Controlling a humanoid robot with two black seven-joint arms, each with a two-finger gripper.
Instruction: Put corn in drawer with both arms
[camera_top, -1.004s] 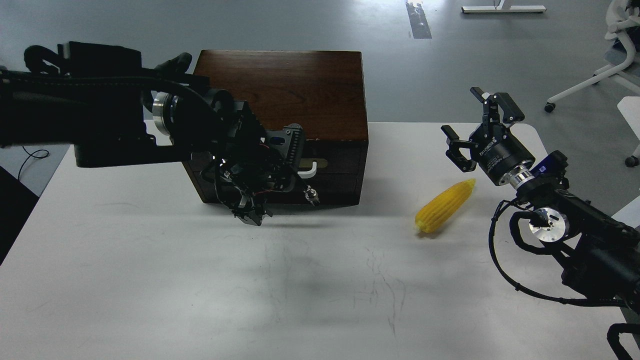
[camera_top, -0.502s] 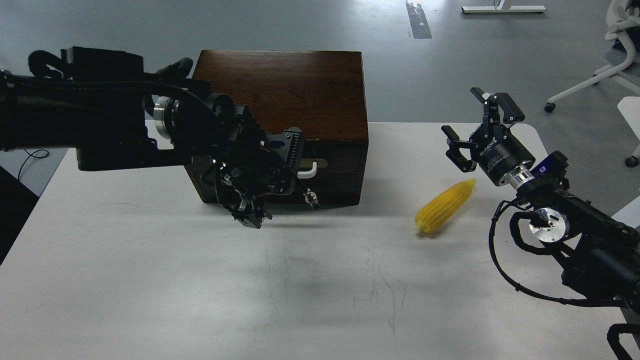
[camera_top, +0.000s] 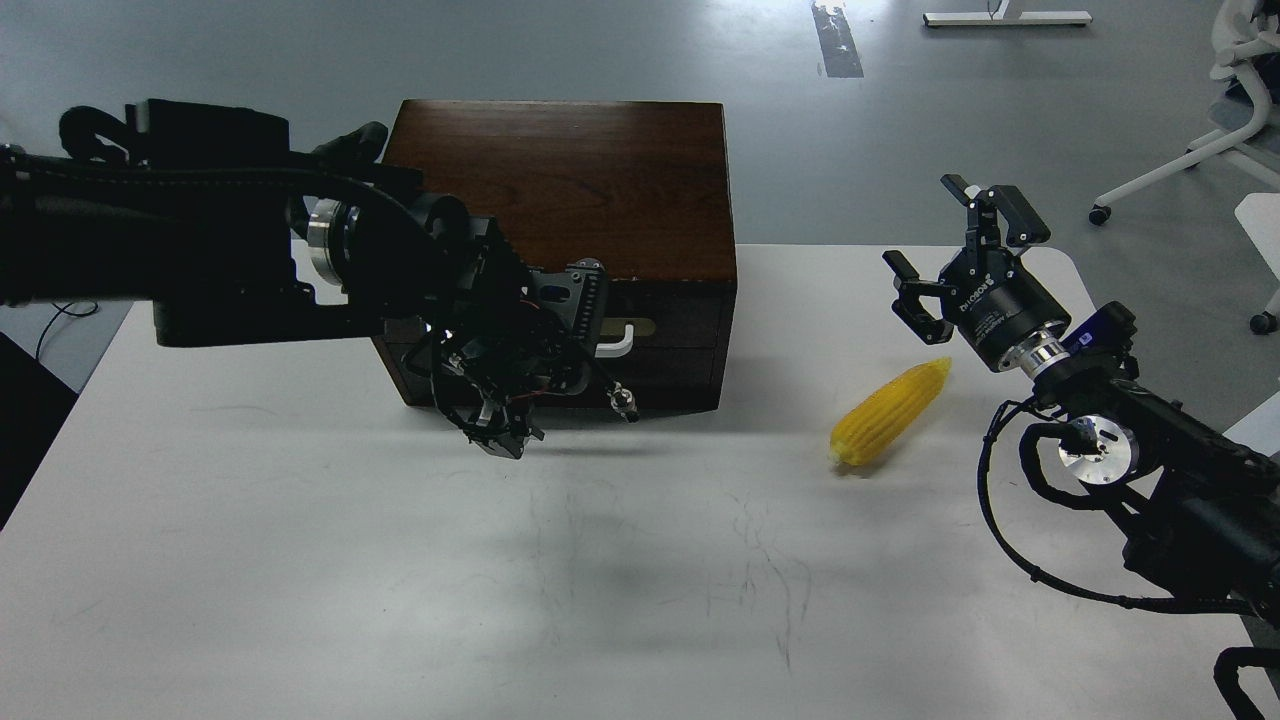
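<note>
The corn (camera_top: 889, 411) lies on the white table, right of the dark brown box (camera_top: 580, 180), with its tapered end pointing to the far right. The drawer (camera_top: 682, 322) in the box front is closed; its white bar handle (camera_top: 618, 340) shows. My left gripper (camera_top: 545, 368) is at the box front, its jaws spread. One ribbed finger (camera_top: 590, 298) is just left of the handle, and the other finger (camera_top: 500, 437) hangs well above the table. My right gripper (camera_top: 955, 240) is open and empty, raised just beyond and right of the corn.
The white table (camera_top: 640, 560) stretches toward me. A small metal fitting on my left gripper (camera_top: 625, 401) hangs at the box's lower front. An office chair (camera_top: 1230, 120) and grey floor lie beyond the table's right edge.
My left gripper has shifted slightly left and down at the box front. The corn, drawer and right arm have not moved.
</note>
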